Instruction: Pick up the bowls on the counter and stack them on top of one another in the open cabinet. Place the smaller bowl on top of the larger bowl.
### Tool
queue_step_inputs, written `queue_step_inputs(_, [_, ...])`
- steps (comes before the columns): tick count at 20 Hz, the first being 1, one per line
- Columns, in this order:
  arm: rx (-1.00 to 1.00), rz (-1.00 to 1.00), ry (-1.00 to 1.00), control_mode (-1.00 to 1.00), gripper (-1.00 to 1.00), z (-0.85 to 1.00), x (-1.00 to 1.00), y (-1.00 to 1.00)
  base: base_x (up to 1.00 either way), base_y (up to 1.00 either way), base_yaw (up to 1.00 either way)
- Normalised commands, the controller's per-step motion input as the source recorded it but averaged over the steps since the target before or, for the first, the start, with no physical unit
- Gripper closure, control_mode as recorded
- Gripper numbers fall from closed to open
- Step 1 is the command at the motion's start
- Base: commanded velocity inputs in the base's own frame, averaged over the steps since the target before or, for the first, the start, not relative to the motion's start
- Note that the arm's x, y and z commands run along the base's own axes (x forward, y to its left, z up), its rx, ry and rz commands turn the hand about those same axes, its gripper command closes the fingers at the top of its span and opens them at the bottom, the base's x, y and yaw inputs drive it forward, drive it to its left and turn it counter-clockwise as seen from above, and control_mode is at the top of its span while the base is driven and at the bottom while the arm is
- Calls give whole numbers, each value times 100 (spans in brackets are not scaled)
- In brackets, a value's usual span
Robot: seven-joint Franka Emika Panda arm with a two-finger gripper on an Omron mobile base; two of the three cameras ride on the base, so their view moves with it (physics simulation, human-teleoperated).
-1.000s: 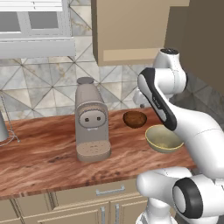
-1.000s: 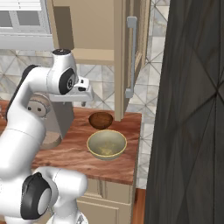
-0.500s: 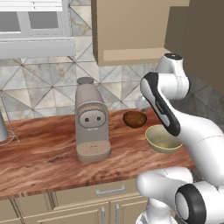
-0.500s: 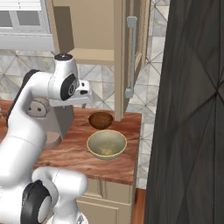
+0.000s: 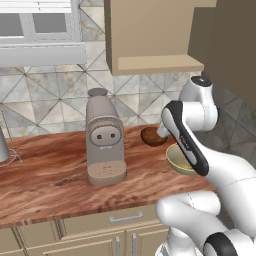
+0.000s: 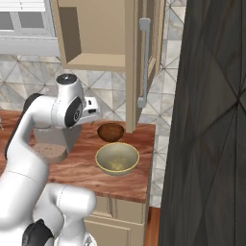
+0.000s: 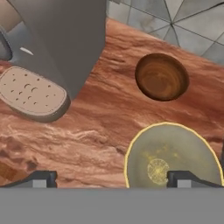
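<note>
Dark finger tips of the gripper (image 7: 111,177) stand wide apart, holding nothing, poised above the larger bowl (image 7: 173,157) for a first pick. Beyond, the smaller bowl (image 7: 162,77) waits on the counter (image 7: 87,127), apart.

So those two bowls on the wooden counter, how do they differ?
The smaller bowl is dark reddish-brown with a mottled inside; the larger bowl is pale olive-yellow and speckled. The brown one is clearly narrower than the yellow one. It also sits nearer the tiled wall, the yellow one nearer the counter front edge. Both are round, upright, empty and apart from each other.
</note>
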Motion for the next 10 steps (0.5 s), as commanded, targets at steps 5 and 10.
queue_step_inputs(5, [-5, 7, -8, -100, -100, -26, -1, 0, 0, 0, 0])
queue_step_inputs(10, [-6, 6, -1, -100, -100, -15, 4, 0, 0, 0, 0])
